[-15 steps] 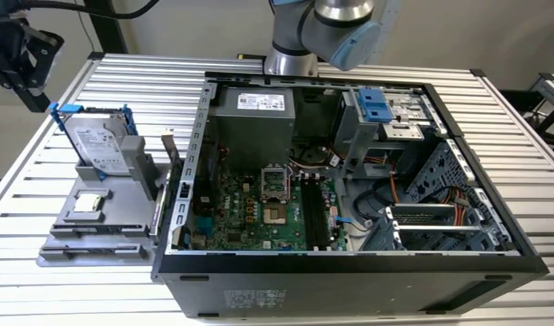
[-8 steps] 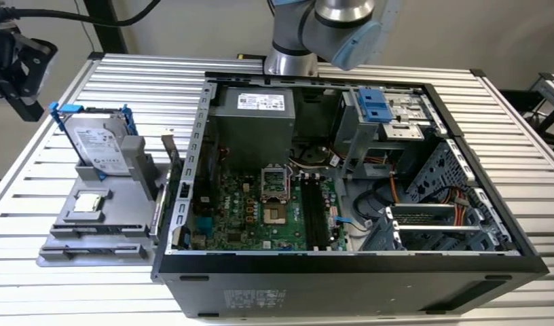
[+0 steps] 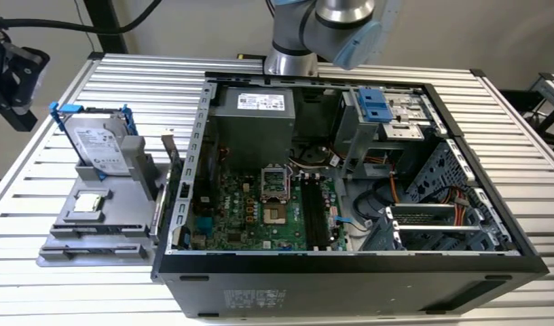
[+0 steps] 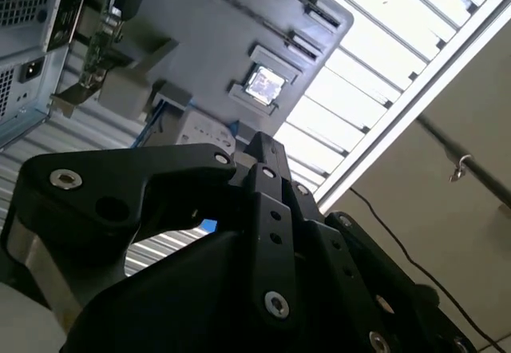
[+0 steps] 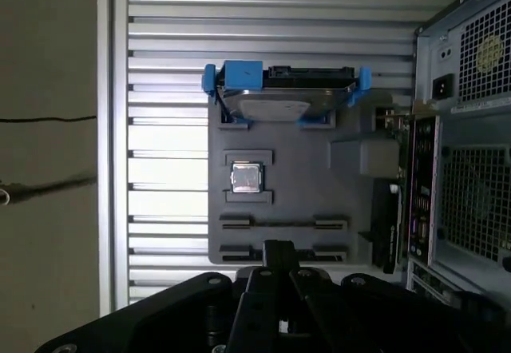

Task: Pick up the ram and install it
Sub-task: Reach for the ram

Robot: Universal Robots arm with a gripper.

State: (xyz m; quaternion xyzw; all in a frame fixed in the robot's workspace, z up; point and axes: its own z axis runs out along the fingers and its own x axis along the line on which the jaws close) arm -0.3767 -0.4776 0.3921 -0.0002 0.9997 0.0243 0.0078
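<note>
The hard drive point(image 3: 102, 146) is silver, blue-framed; its tray point(image 3: 114, 234) grey; the motherboard point(image 3: 250, 217) green; case point(image 3: 349, 275) and gripper point(image 5: 277, 251) black; the table point(image 3: 141, 75) silver, ribbed.

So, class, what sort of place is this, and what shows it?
Probably a robotics lab bench for computer assembly: an open computer case with its green motherboard exposed lies on a slatted metal table, a grey tray beside it holds a hard drive, and a robot arm stands behind.

computer case point(image 3: 349, 266): 1 | hard drive point(image 3: 100, 146): 1 | processor chip point(image 3: 89, 201): 1 | grey tray point(image 3: 109, 236): 1
</note>
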